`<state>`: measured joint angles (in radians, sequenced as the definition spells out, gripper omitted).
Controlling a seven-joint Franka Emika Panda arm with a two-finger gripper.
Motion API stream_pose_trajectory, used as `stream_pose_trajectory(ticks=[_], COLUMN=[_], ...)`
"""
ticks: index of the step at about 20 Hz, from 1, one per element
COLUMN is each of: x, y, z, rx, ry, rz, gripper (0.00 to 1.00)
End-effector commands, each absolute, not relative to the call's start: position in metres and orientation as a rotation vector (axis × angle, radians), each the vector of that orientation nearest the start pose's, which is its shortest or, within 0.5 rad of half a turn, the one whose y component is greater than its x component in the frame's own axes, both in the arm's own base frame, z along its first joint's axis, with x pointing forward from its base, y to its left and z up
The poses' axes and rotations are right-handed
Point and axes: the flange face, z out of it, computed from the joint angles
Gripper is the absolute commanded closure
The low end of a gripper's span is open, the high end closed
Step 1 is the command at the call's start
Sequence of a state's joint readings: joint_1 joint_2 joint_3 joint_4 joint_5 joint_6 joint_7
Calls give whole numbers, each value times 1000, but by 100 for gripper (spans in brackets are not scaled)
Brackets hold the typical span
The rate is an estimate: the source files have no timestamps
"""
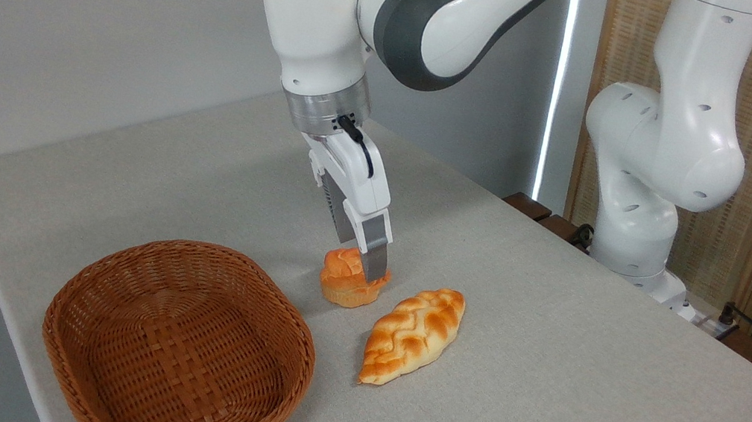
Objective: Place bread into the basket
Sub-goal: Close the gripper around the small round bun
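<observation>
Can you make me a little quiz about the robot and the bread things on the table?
1. True or false: the basket already has bread in it.
2. Which does the gripper reach down onto: A) the long braided loaf, B) the small round bun, C) the basket rim?
3. Fill in: the bun sits between the basket and the ____.

Key: 1. False, the basket is empty. 2. B, the fingers are down around the bun, which sits on the table. 3. Braided loaf.
</observation>
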<state>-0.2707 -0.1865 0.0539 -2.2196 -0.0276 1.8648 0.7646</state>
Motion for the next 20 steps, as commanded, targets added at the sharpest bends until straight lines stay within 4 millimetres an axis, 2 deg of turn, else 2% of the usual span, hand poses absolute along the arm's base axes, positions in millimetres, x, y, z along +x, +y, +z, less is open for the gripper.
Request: stream_pose_trajectory(ticks=[1, 11, 12, 14, 15, 16, 18, 20], x=[458, 470, 470, 470, 470, 470, 470, 470], y=[-102, -110, -110, -110, -110, -111, -110, -111], z=[438, 413, 413, 413, 414, 414, 414, 416], rx=[-2811, -2801, -2801, -2799, -2798, -2797, -2800, -2798], ry=[1527, 1528, 1528, 1532, 1532, 1534, 1530, 1532], rz=[226, 220, 219, 219, 217, 217, 217, 212], gripper=[0, 0, 4, 40, 53, 63, 69, 69])
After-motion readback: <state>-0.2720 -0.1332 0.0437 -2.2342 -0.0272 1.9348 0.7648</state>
